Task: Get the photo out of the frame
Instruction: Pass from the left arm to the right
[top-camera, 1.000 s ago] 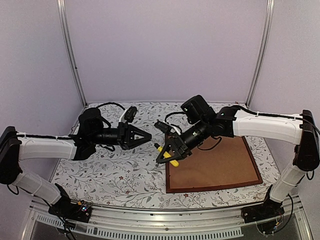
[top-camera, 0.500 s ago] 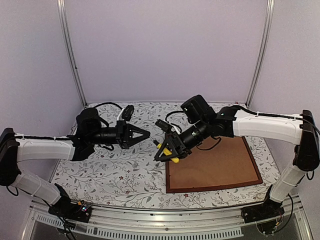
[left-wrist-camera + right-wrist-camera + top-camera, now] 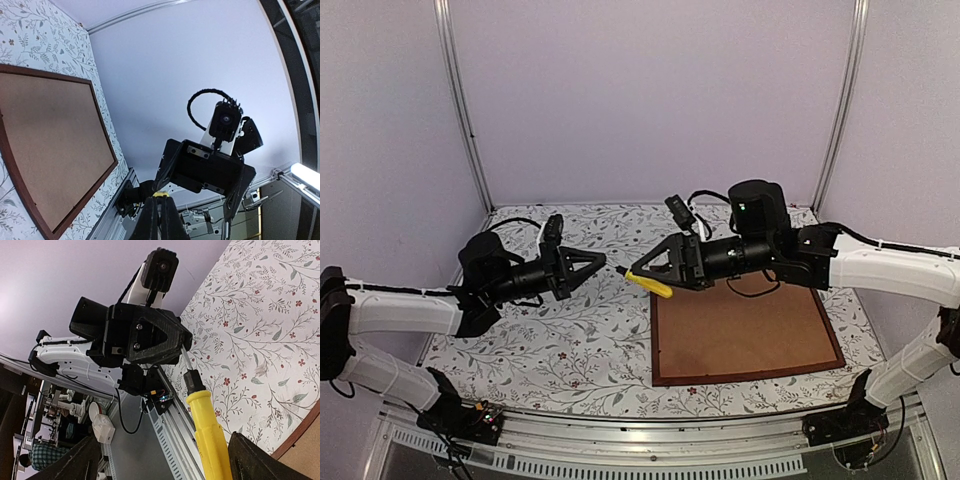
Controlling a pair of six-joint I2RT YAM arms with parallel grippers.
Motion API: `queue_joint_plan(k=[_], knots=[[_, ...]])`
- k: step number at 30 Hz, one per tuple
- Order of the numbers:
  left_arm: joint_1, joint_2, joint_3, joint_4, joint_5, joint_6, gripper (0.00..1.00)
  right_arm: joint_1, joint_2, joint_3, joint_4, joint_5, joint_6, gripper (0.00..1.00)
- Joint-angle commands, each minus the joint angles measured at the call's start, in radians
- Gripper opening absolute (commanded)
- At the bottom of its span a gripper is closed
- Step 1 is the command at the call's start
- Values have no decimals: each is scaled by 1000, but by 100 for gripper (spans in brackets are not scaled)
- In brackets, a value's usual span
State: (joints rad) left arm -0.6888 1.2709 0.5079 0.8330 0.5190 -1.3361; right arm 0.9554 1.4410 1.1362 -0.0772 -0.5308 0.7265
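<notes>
The frame [image 3: 748, 377] lies face down at the right of the table, its dark reddish-brown rim around a plain brown backing board [image 3: 745, 325]. The photo is hidden under that board. Above the table, left of the frame, a yellow-handled screwdriver [image 3: 650, 283] hangs level between the two arms. My left gripper [image 3: 608, 268] is shut on its metal shaft [image 3: 185, 361]. My right gripper [image 3: 658, 272] stands open, one finger on each side of the yellow handle [image 3: 207, 432] and apart from it. The left wrist view shows the frame [image 3: 102, 132] too.
The floral tablecloth [image 3: 570, 340] covers the table. Black cables [image 3: 535, 212] trail at the near corners. Metal uprights [image 3: 460, 110] stand at the back corners, and a rail [image 3: 620, 440] runs along the near edge.
My right arm lifted the screwdriver a little higher and levelled it toward the left gripper. The right jaws then opened. The left gripper has the shaft and drew back left a little.
</notes>
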Motion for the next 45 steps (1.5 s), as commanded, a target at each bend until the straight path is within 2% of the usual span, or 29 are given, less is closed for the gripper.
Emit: queue_joint_plan(k=[1, 8, 17, 32, 45], knots=[[-8, -40, -26, 142, -153, -44, 0, 6, -42, -53, 206, 138, 119, 92], [-44, -55, -42, 224, -267, -35, 0, 5, -38, -109, 364, 173, 245, 86], [-97, -56, -49, 257, -363, 5, 0, 6, 14, -124, 528, 128, 371, 67], [-110, -67, -33, 223, -368, 32, 0, 5, 27, -116, 521, 152, 379, 42], [-112, -70, -32, 218, -355, 37, 0, 5, 30, -115, 502, 169, 373, 31]])
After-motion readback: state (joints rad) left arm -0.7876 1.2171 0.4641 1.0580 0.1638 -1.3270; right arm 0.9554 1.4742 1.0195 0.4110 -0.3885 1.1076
